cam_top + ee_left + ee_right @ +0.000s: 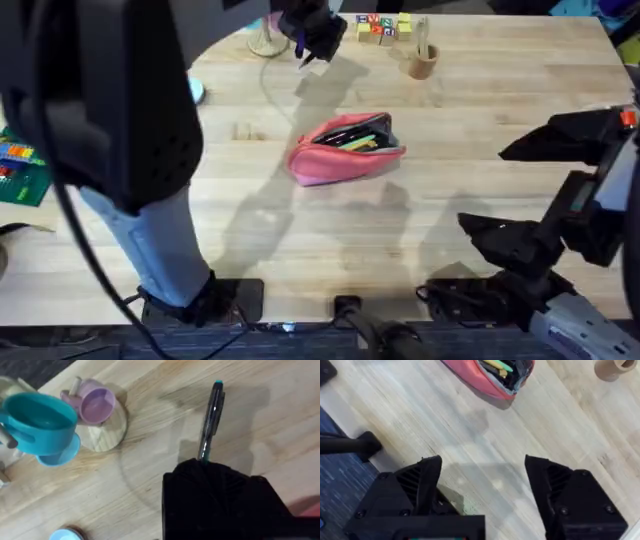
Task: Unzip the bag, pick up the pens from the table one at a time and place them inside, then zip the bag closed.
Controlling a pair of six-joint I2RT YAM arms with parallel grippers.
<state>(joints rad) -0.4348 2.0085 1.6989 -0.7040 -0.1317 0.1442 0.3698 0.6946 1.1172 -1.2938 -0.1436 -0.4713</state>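
A: Coral-pink fabric, mid-table: the bag (345, 150) lies on its side on the table (480, 120), zipper parted, dark lining showing. The yellow pen (357, 143) sits inside the mouth, with darker items beside it that I cannot make out. The right wrist view gives the same: pouch mouth agape, yellow shaft (496, 365) within.

B: And the black pen?

A: The left gripper (312, 45) has it, up over the far side of the table, beyond the bag and well apart from it. In the left wrist view the black pen (210, 420) sticks out from the front of the black fingers, pinched at one end, a teal tip at the free end. It hangs clear of the wood and throws a shadow on the planks.

B: Right arm?

A: The right gripper (482, 490) hovers over the near right part of the table, fingers spread wide, nothing between them. Bare wood shows through the gap. It is well apart from the bag.

B: Surroundings near the left claw?

A: A teal cup (40, 420) and a small lilac cup (95, 402) on a round wooden stand (105, 432). At the far edge in the overhead view, a row of lettered blocks (383, 27) and a small tan cup (422, 62). None touch the bag.
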